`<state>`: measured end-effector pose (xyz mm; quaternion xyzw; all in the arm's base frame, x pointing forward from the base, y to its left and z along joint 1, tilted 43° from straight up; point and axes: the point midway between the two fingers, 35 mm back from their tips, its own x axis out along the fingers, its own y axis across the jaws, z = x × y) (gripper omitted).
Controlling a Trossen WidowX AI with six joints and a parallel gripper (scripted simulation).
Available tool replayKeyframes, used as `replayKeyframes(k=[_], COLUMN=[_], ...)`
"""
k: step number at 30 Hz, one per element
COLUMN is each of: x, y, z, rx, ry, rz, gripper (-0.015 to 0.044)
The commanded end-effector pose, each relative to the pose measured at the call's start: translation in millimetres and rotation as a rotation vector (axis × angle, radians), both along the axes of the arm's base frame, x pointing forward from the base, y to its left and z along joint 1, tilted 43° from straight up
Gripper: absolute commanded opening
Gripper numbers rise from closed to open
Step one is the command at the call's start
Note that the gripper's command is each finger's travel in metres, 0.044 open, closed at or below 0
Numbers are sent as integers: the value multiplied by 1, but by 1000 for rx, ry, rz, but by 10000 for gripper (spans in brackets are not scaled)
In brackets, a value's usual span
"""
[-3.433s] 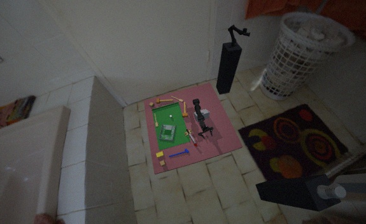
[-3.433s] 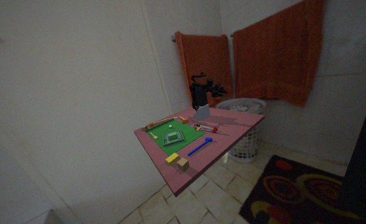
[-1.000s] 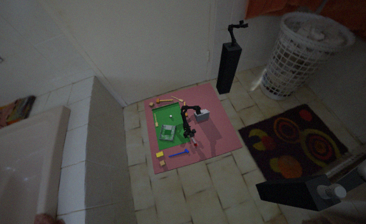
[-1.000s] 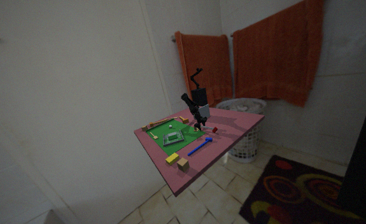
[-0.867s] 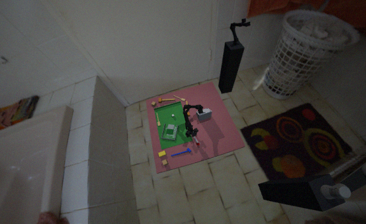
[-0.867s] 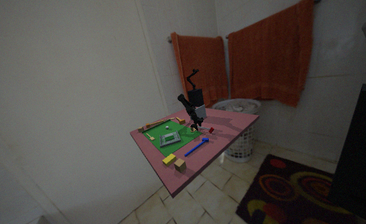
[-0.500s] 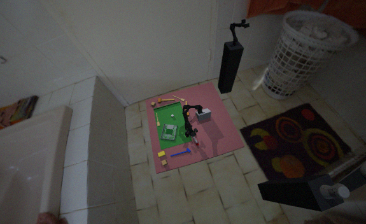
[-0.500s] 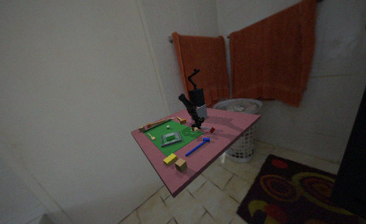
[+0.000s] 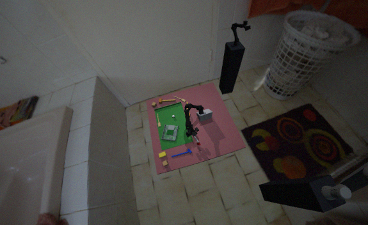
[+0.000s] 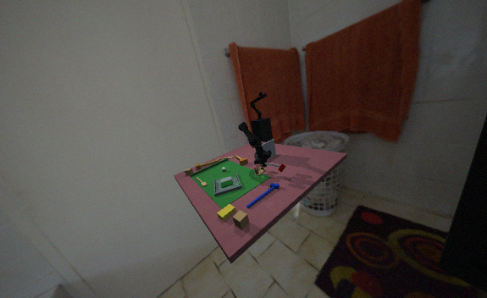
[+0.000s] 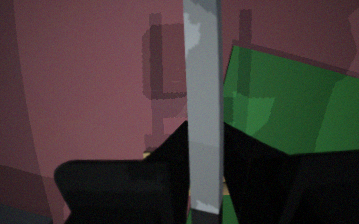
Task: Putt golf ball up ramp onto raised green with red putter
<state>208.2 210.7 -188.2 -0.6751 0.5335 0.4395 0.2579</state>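
Observation:
The red putter has a red head (image 9: 198, 144) (image 10: 282, 168) and a grey shaft (image 11: 205, 90). My gripper (image 9: 193, 133) (image 10: 264, 162) (image 11: 201, 126) is shut on the shaft, near its dark grip end. A small tan stand (image 10: 259, 171) is below, mostly hidden by the fingers in the wrist view. The white golf ball (image 9: 173, 116) (image 10: 224, 168) lies on the green mat (image 9: 167, 116) (image 10: 247, 174) (image 11: 300, 120). The raised green (image 9: 170, 132) (image 10: 226, 183) is in the middle of the grey ramp, on the same mat. The putter head is out of the wrist view.
A blue putter (image 9: 181, 154) (image 10: 262, 196), a yellow block (image 9: 162, 155) (image 10: 226, 212) and a tan block (image 9: 165, 163) (image 10: 240, 219) lie beside the mat. An orange mallet (image 9: 168, 100) lies behind it, and a small tan tool (image 9: 159, 121) (image 10: 201, 182) lies on its left edge.

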Motion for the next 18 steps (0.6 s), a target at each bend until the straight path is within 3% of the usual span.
replayKeyframes(k=[1,7,18], x=[-5,0,56], y=[28,29,1], z=[31,33,98], rx=[19,30,93], ry=[-8,-24,-199], rz=[-3,-15,-432], gripper=[0,0,0])
